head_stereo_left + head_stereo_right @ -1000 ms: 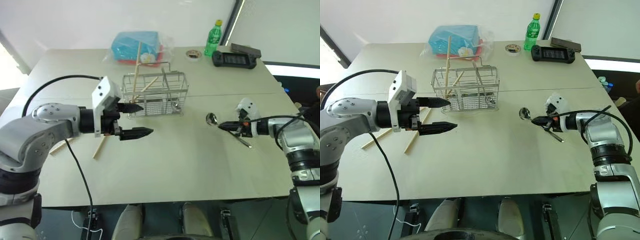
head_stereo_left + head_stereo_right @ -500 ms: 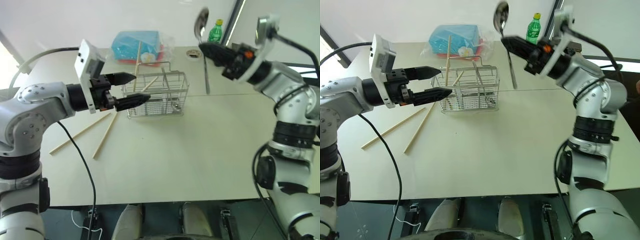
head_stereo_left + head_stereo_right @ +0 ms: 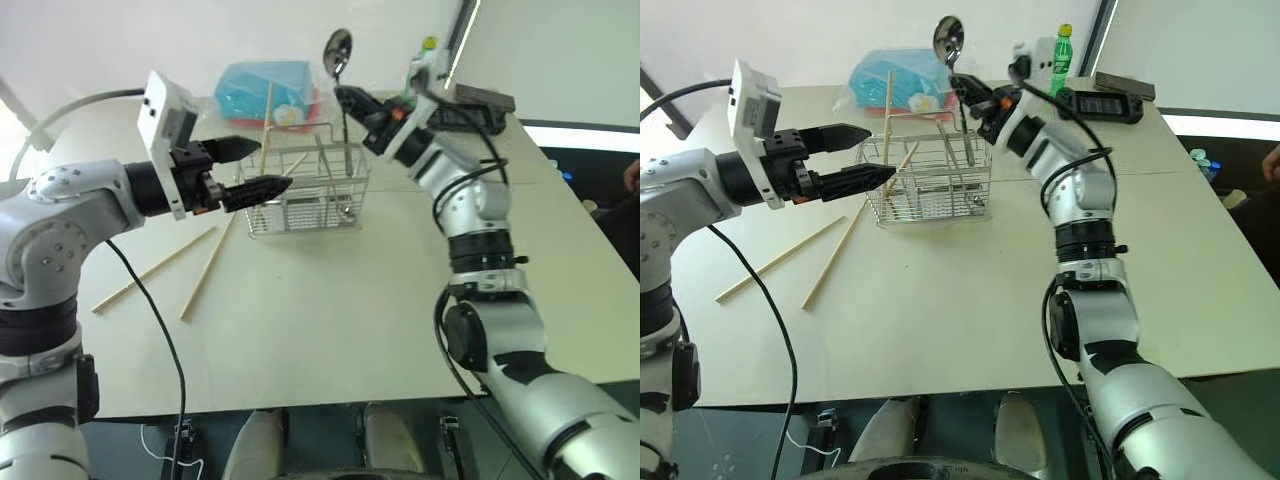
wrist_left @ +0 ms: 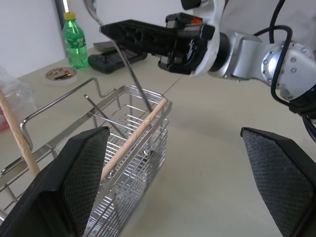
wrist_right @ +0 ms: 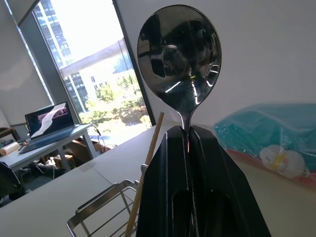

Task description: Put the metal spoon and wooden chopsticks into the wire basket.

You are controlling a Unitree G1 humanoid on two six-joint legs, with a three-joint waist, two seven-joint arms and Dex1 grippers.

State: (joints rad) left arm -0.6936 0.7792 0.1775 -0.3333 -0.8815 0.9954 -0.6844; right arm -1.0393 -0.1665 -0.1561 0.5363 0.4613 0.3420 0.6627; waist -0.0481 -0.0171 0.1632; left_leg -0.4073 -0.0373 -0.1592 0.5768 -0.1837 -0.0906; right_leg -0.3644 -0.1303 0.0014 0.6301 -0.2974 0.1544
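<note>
Upper handle of the metal spoon [image 5: 180, 59], hidden between the right gripper's fingers [image 5: 168, 197].

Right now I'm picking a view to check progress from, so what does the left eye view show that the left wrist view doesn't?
Left eye view: two wooden chopsticks lying loose on the table, and the blue box in clear plastic.

Left wrist view: the open left end effector from behind its own fingers, and a close look down into the wire basket.

Both: the right end effector shut on the metal spoon, bowl up, handle hanging over the basket, plus chopsticks already in the basket and the green bottle.
</note>
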